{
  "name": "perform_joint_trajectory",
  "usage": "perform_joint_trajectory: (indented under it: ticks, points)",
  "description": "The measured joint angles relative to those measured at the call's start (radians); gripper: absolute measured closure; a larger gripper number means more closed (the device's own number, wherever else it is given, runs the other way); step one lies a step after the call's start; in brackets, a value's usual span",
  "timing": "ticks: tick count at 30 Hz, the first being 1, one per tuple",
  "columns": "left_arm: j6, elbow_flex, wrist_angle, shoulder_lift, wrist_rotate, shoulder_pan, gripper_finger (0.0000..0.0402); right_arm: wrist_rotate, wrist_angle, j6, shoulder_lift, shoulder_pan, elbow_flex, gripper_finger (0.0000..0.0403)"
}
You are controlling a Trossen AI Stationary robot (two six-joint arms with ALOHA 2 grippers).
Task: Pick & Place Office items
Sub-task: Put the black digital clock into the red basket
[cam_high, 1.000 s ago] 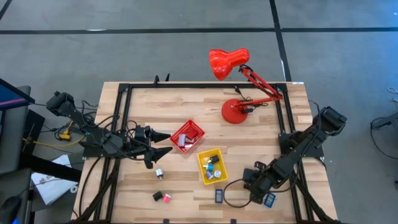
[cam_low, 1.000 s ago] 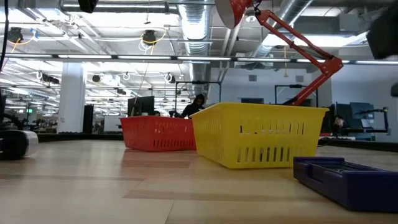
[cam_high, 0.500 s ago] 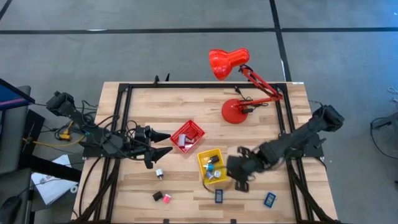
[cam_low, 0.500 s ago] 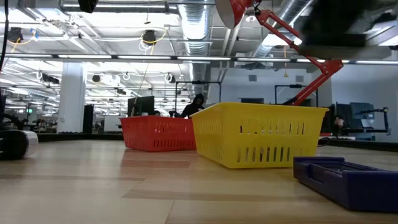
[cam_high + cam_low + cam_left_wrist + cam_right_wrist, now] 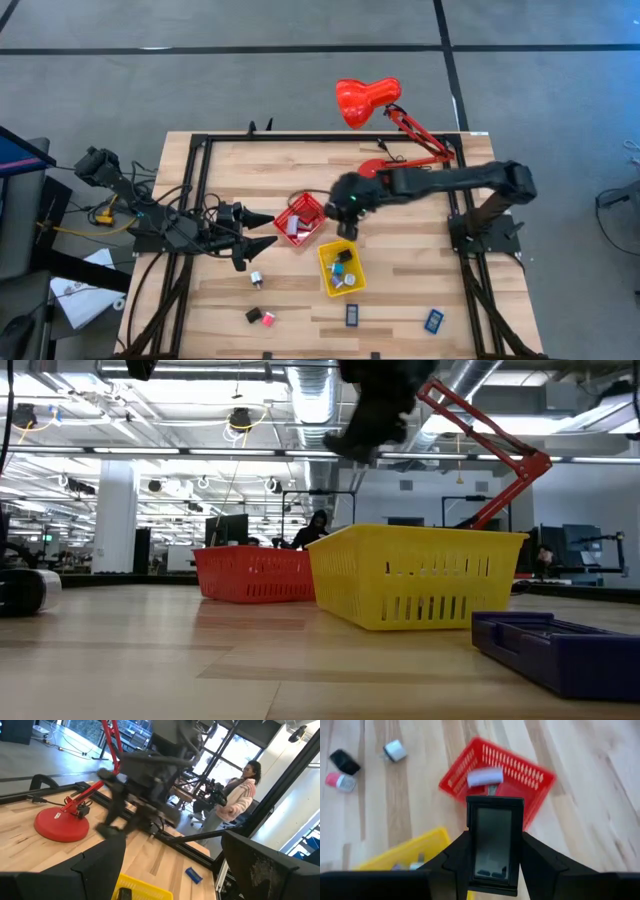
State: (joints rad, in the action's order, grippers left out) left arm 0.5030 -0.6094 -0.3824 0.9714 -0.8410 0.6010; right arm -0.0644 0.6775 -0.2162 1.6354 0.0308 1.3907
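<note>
Overhead, right end effector (image 5: 345, 205) clamps a dark flat rectangle (image 5: 493, 842), no readable writing.

The desk (image 5: 420, 270) is pale butcher-block wood edged by a black metal frame (image 5: 330, 137), standing on a grey concrete floor (image 5: 200, 80) crossed by dark lines. A red desk lamp (image 5: 385, 140) sits at its far side. Beyond, the room is an open workshop: exposed silver ducts (image 5: 310, 405), ceiling lights (image 5: 238, 420), a white column (image 5: 115, 510) on the left. A person in a pale jacket (image 5: 235, 800) stands by tall windows (image 5: 230, 745).
</note>
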Motion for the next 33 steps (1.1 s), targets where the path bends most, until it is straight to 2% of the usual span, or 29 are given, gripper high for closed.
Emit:
perform_joint_trajectory:
  ticks: [8,19,26,33]
  points:
    - [0.001,0.000,0.000,0.000,0.000,0.000,0.0078,0.099,0.010,0.133,0.255,-0.036,0.231,0.0272]
    - [0.003,0.000,0.000,0.000,0.000,0.000,0.0078,0.190,-0.005,0.191,0.532,-0.104,0.415,0.0272]
    - [0.010,0.000,-0.001,0.000,0.000,0.000,0.0078,0.199,0.054,0.199,0.583,-0.118,0.454,0.0257]
    - [0.010,0.000,0.000,0.000,0.000,0.000,0.0078,0.201,0.092,0.201,0.570,-0.116,0.455,0.0211]
